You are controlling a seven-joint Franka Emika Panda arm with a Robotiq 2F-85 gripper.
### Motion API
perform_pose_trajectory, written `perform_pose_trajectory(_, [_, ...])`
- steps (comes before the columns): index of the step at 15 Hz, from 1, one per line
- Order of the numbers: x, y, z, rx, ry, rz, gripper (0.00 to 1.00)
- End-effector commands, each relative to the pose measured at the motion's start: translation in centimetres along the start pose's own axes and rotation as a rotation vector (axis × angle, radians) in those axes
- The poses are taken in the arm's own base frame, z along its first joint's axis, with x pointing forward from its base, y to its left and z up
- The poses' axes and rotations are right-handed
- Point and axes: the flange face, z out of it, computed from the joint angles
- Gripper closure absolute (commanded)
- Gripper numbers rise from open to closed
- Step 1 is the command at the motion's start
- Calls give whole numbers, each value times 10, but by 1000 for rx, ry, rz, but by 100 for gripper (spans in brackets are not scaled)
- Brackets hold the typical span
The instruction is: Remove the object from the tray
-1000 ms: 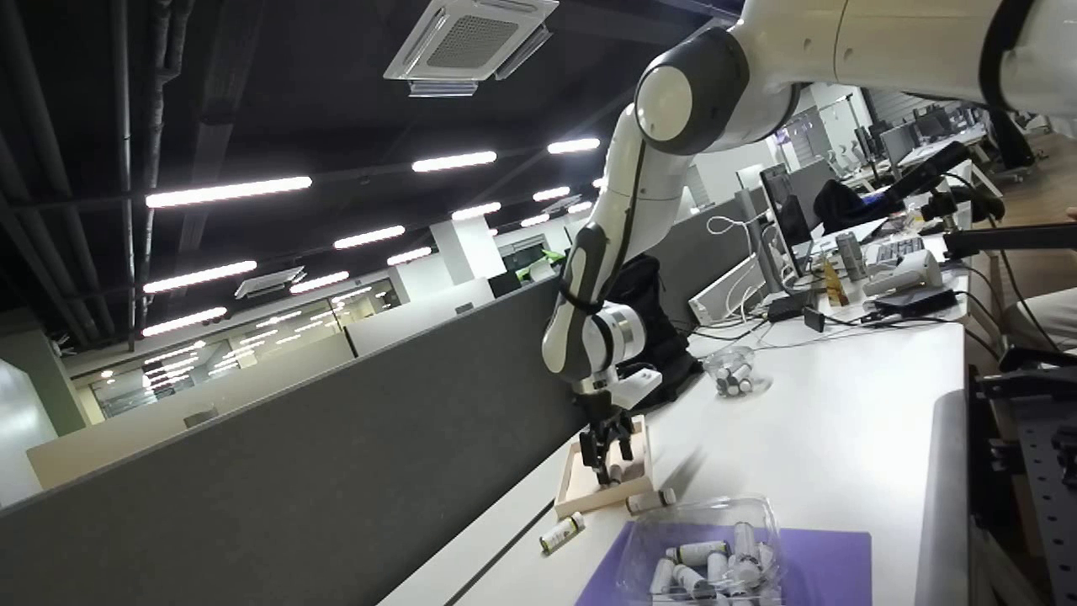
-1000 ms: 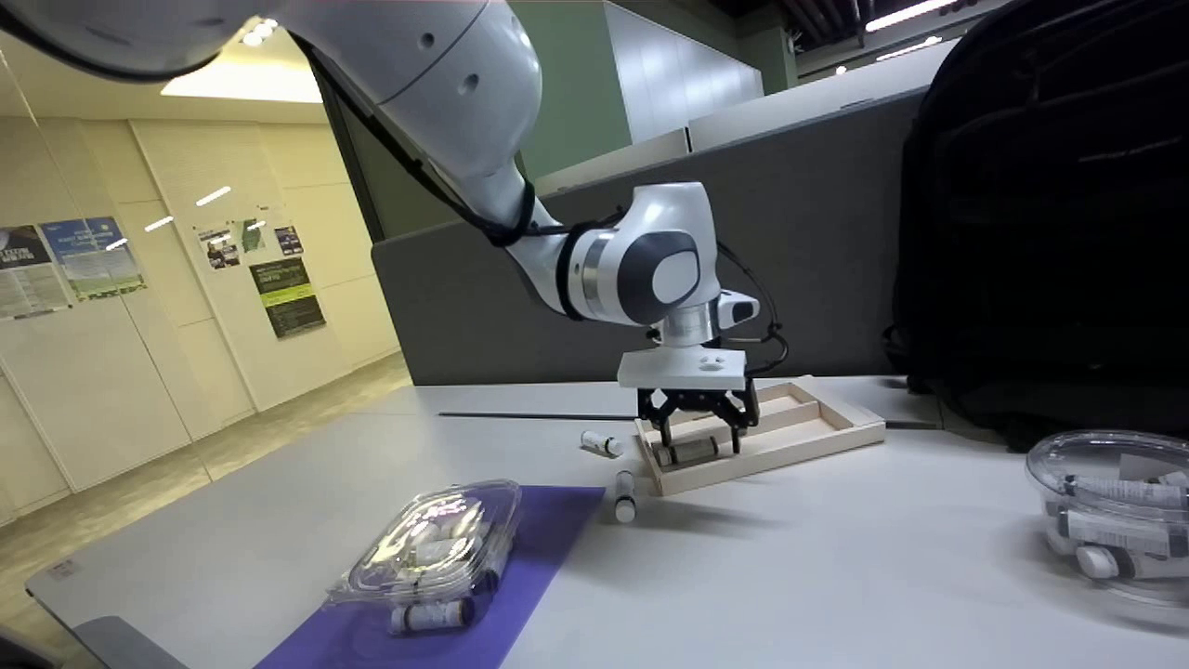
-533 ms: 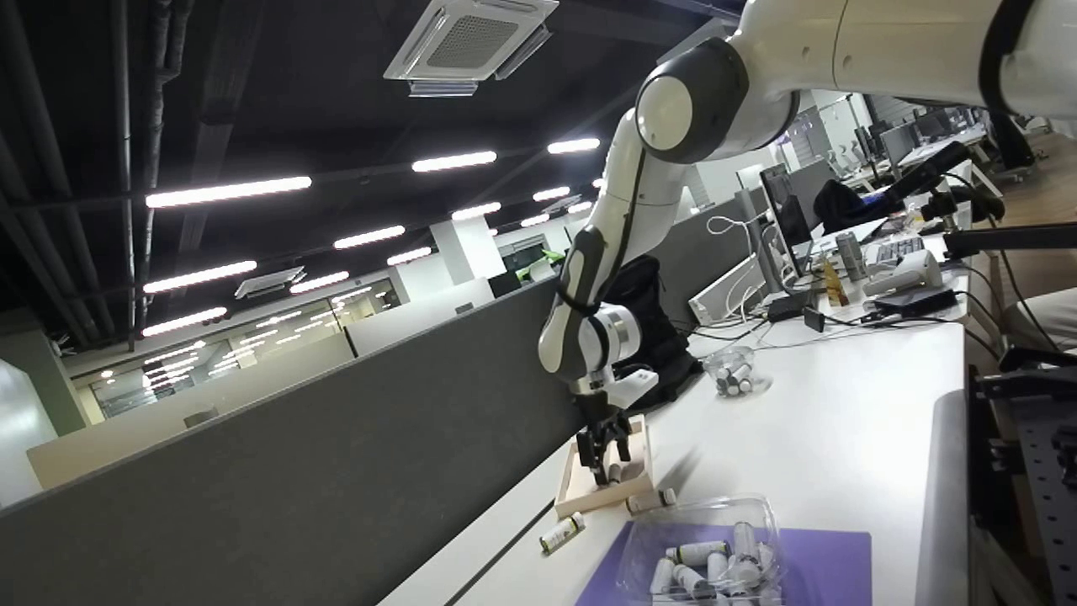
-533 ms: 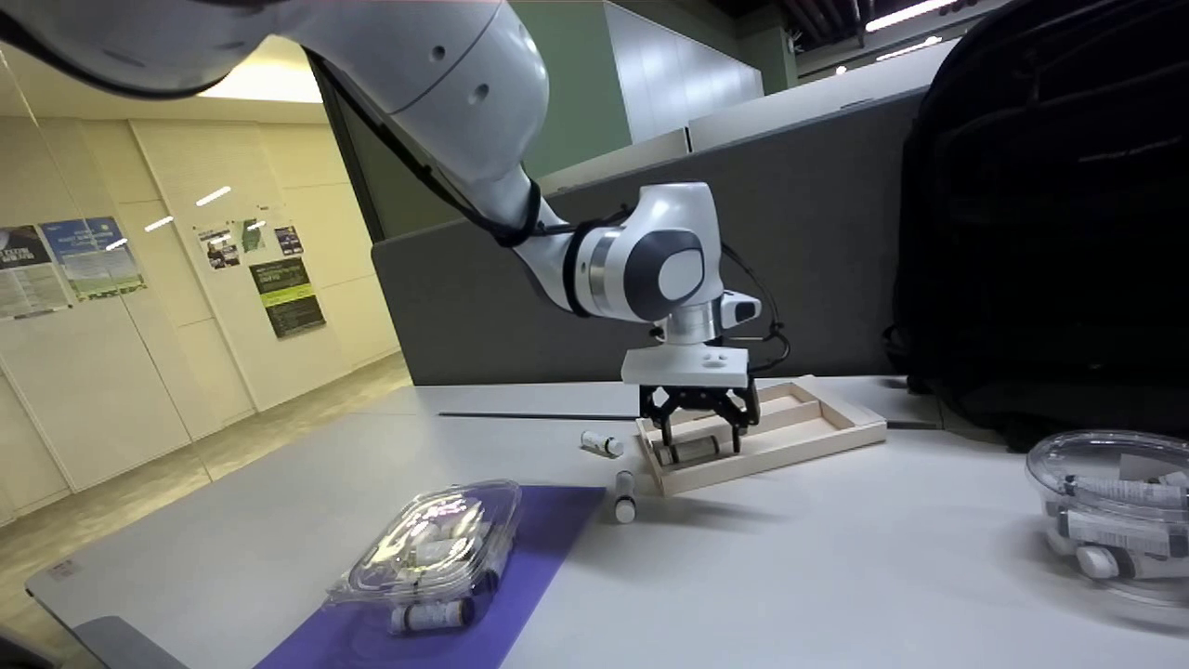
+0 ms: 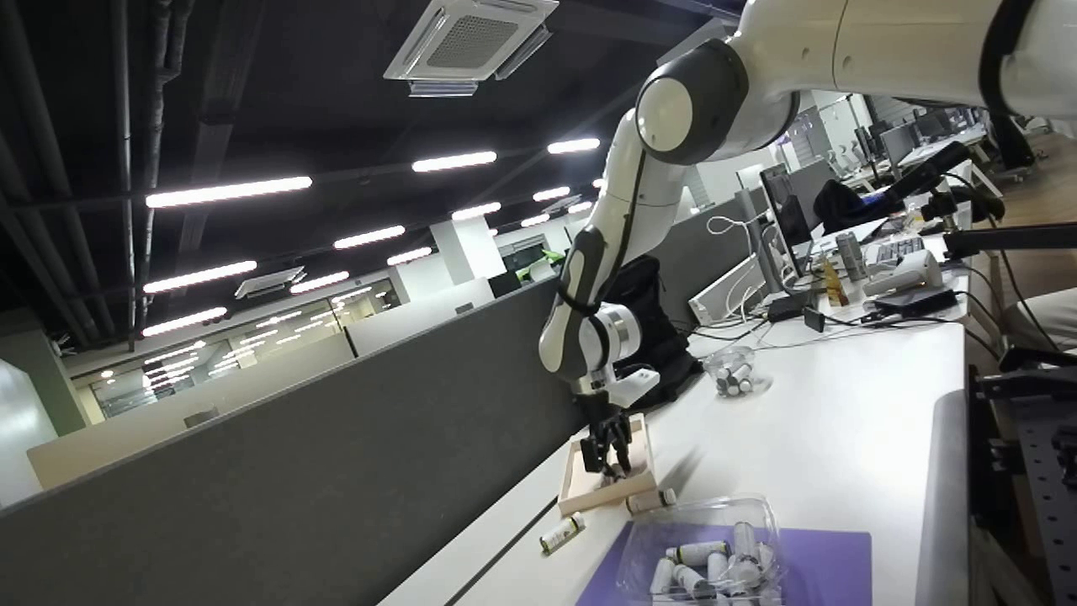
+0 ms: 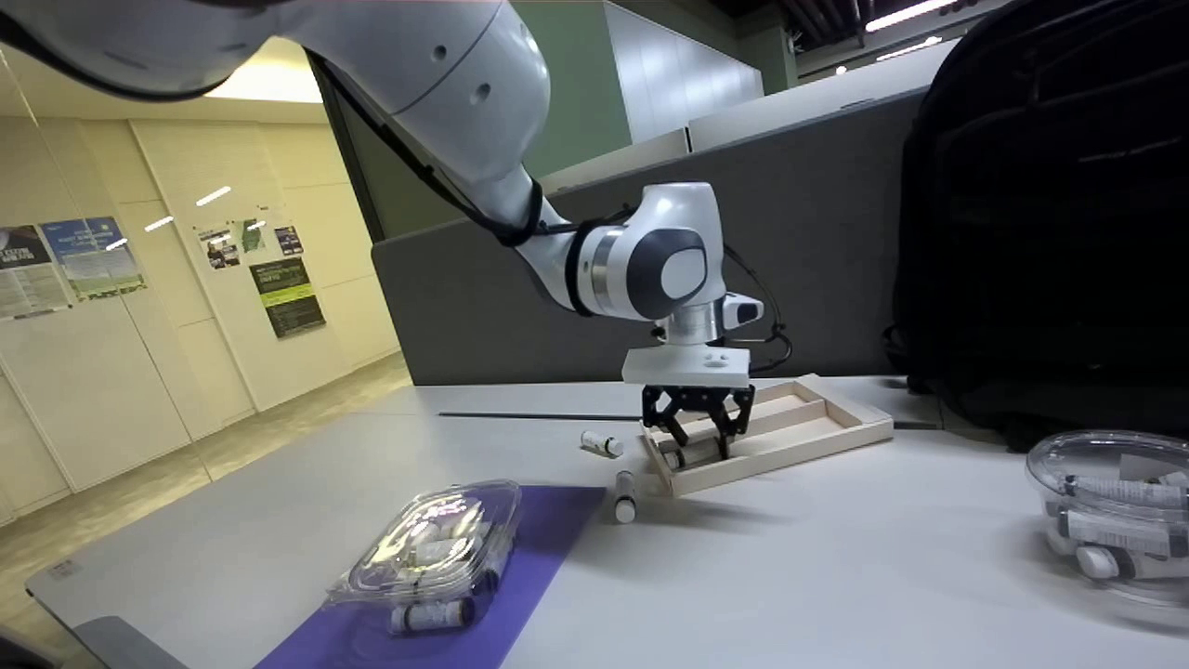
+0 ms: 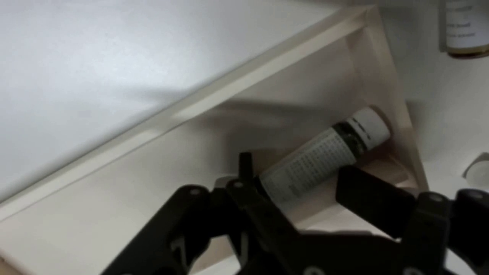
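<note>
The light wooden tray (image 6: 790, 455) lies on the white table and shows in both exterior views (image 5: 610, 495). A white-labelled vial with a dark band (image 7: 317, 156) lies on its side in one tray compartment, its white cap near the tray's end wall. My gripper (image 6: 703, 441) is lowered into the tray over the vial. In the wrist view the black fingers (image 7: 294, 177) are partly closed, with a gap between them. The vial lies slantwise between them: one finger at its dark end, the other beside its flank. I cannot tell whether both touch it.
Two similar vials lie outside the tray, one beyond its end (image 6: 602, 443) and one nearer (image 6: 624, 497). A clear plastic box of vials (image 6: 437, 548) sits on the purple mat (image 6: 557, 539). A round clear tub (image 6: 1115, 520), a black backpack (image 6: 1040, 279) and a grey partition (image 6: 817, 279) stand around.
The gripper fingers have moved closer together around the vial. The vial has turned slightly, and the tray has shifted a little. The arm moved slightly earlier and is now nearly still.
</note>
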Motion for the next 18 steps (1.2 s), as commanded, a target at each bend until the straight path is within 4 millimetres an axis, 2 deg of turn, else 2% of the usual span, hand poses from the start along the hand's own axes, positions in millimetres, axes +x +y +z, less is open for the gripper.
perform_pose_trajectory(1, [-3,8,3,-11,-30,44,73])
perform_pose_trajectory(5, [-4,13,-1,-20,-32,56,98])
perform_pose_trajectory(9, [-6,10,-1,-21,-51,56,100])
perform_pose_trajectory(10, [-6,9,-2,-19,-55,52,73])
perform_pose_trajectory(11, [-6,8,-2,-18,-56,48,72])
perform_pose_trajectory(18, [-3,-6,-9,0,-55,24,26])
